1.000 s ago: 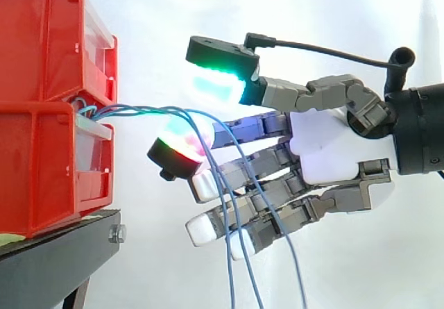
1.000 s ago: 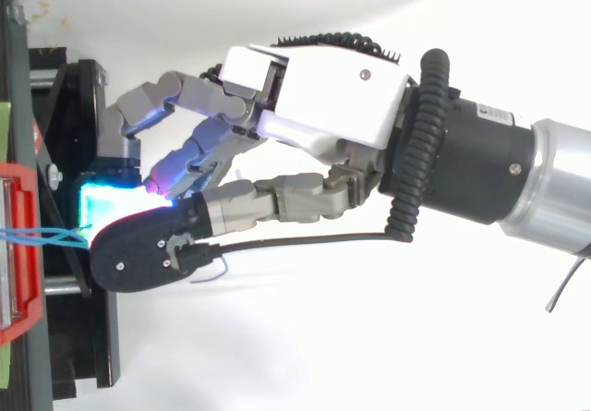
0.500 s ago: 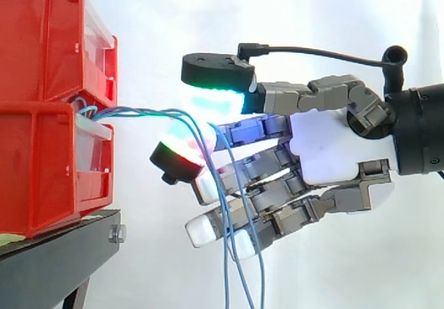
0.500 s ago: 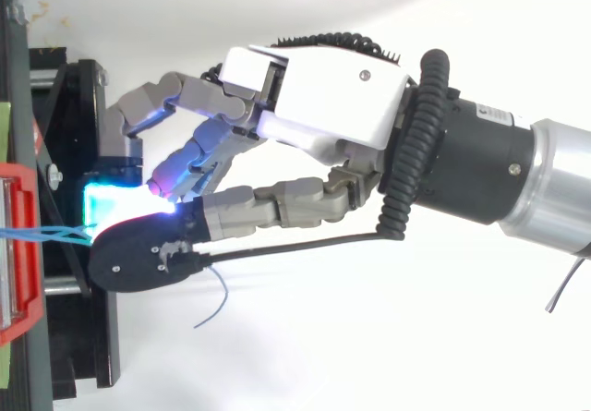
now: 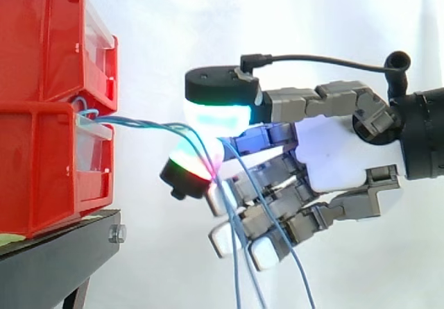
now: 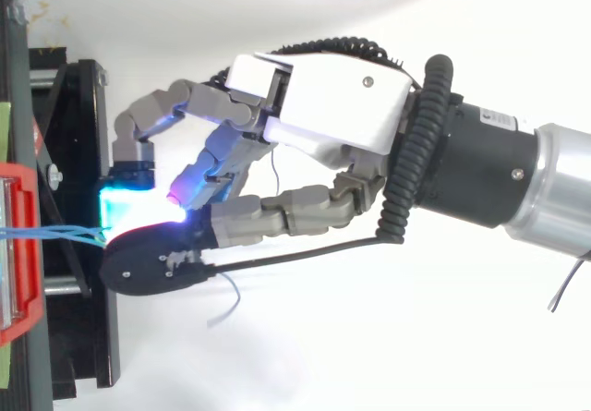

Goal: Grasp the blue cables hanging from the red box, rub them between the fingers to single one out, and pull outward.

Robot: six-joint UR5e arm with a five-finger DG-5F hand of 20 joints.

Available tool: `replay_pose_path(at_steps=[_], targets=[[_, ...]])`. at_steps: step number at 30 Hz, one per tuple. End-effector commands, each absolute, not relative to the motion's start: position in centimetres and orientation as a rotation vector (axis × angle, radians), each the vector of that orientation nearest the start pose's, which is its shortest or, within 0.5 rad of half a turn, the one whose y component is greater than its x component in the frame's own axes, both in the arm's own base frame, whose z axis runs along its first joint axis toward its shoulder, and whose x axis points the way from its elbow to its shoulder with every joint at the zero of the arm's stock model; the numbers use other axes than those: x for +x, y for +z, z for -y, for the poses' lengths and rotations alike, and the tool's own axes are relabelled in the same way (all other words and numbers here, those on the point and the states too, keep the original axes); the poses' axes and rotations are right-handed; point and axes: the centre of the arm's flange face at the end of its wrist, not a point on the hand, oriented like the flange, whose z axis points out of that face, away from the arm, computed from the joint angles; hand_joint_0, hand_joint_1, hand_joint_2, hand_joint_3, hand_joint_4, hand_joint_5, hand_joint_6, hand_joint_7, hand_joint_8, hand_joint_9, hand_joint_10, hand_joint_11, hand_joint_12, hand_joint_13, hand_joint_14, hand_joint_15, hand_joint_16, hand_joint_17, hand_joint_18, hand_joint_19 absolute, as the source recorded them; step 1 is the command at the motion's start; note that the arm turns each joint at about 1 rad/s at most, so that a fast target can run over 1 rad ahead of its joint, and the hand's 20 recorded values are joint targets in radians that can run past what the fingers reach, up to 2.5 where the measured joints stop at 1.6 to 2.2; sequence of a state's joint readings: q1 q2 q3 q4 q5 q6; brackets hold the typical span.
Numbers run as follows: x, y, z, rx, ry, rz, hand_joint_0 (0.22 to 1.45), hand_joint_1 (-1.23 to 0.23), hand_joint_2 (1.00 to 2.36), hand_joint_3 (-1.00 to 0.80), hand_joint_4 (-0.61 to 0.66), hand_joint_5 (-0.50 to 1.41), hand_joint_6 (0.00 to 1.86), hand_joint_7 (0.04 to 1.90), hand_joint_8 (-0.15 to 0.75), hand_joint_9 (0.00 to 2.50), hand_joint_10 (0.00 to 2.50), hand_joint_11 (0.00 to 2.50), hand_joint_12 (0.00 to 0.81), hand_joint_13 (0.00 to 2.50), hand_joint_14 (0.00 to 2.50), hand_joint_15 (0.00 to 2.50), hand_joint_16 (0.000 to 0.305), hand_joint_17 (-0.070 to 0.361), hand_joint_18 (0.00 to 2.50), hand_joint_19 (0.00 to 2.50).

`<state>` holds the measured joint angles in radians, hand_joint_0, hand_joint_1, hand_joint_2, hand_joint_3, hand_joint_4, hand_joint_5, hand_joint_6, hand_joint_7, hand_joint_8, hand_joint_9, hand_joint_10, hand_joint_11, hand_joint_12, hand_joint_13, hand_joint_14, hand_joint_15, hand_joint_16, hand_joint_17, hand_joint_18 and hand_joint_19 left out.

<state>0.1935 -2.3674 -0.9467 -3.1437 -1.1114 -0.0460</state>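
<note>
Arm comes in from the view's right edge, wrist approx level, and the hand [image 5: 343, 153] is stretched toward the red box [image 5: 41, 163], palm side-on in the side view. The thumb lies along the top, its black-backed pad [image 5: 218, 111] glowing green-cyan and facing down. Under it 1 bent finger brings a red-green pad [image 5: 195, 164] up to meet it. The other fingers are half curled below and hold nothing. The blue cables [image 5: 139, 123] leave the gap btwn the 2 stacked red bins, run nearly horiz. to the hand and pass btwn the thumb pad and the finger pad, so the hand looks closed on them in a pinch. Past the pinch the strands bend down, cross in front of the lower fingers and hang to the bottom edge. From the top view the hand [image 6: 323, 97] reaches out w/ the thumb nearest the bottom edge, and the cables [image 6: 55, 234] enter at its tip, just off the box front. The box sits on the black stand [image 5: 55, 253], the hand near it but apart.
</note>
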Motion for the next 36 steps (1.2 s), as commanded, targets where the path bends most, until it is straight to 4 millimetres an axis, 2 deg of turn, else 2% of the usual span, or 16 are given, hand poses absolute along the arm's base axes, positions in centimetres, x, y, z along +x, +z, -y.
replay_pose_path(at_steps=[1,5,7,14,18,22,24,30,36], targets=[[77.0,28.0,3.0,1.385,0.782,-1.248,0.62,-0.89,1.01,0.13,-0.20,-0.05,0.89,1.21,0.229,0.92,0.01,0.33,0.354,0.90,0.02,0.47,0.051,0.116,0.97,0.47],[76.1,28.5,3.3,1.381,0.712,-1.295,0.61,-0.89,1.05,0.11,-0.18,-0.05,0.89,1.21,0.231,0.79,0.01,0.18,0.359,0.83,0.01,0.40,0.052,0.117,0.95,0.43],[75.5,29.4,3.6,1.370,0.658,-1.318,0.60,-0.89,1.07,0.09,-0.18,-0.05,0.88,1.22,0.226,0.75,0.00,0.14,0.366,0.79,0.01,0.36,0.052,0.117,0.92,0.42],[74.3,30.6,3.6,1.342,0.549,-1.374,0.61,-0.89,1.04,0.09,-0.17,-0.05,0.88,1.23,0.222,0.67,0.00,0.06,0.375,0.71,0.01,0.30,0.053,0.120,0.86,0.37],[74.1,30.0,3.0,1.345,0.539,-1.394,0.61,-0.89,1.04,0.09,-0.16,-0.05,0.88,1.23,0.226,0.65,0.00,0.05,0.382,0.69,0.01,0.30,0.054,0.121,0.84,0.36],[73.2,27.3,1.8,1.359,0.533,-1.434,0.61,-0.89,1.02,0.09,-0.16,-0.05,0.88,1.24,0.227,0.66,0.00,0.05,0.381,0.69,0.01,0.30,0.054,0.121,0.83,0.36],[73.2,26.8,1.5,1.366,0.552,-1.422,0.62,-0.89,1.01,0.09,-0.15,-0.05,0.88,1.24,0.230,0.67,0.00,0.06,0.380,0.69,0.01,0.31,0.054,0.121,0.83,0.36],[73.6,26.4,0.4,1.383,0.626,-1.369,0.62,-0.89,1.00,0.08,-0.14,-0.06,0.88,1.24,0.236,0.69,0.00,0.10,0.380,0.70,0.01,0.33,0.054,0.121,0.82,0.39],[73.6,26.4,-0.2,1.373,0.629,-1.378,0.61,-0.88,1.00,0.08,-0.13,-0.06,0.88,1.25,0.242,0.71,0.00,0.14,0.379,0.71,0.01,0.36,0.054,0.121,0.82,0.40]])
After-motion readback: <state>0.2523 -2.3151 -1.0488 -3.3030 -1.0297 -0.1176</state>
